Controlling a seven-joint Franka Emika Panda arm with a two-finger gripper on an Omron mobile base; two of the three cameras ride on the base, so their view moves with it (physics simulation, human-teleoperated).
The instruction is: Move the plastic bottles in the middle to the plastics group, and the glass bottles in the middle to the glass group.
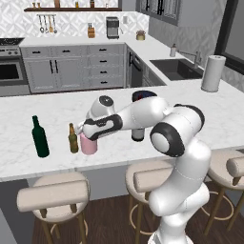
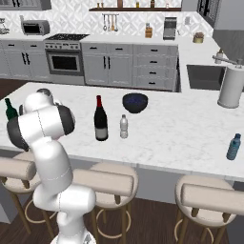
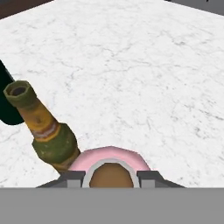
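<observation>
So our fingers are clamped either side of the pink bottle's small top, and it's standing on the marble tabletop just beside the little amber bottle. The green wine bottle stands a bit further left of those two. Over in the middle we've got the dark wine bottle with the red cap, and the small clear bottle right next to it.
</observation>
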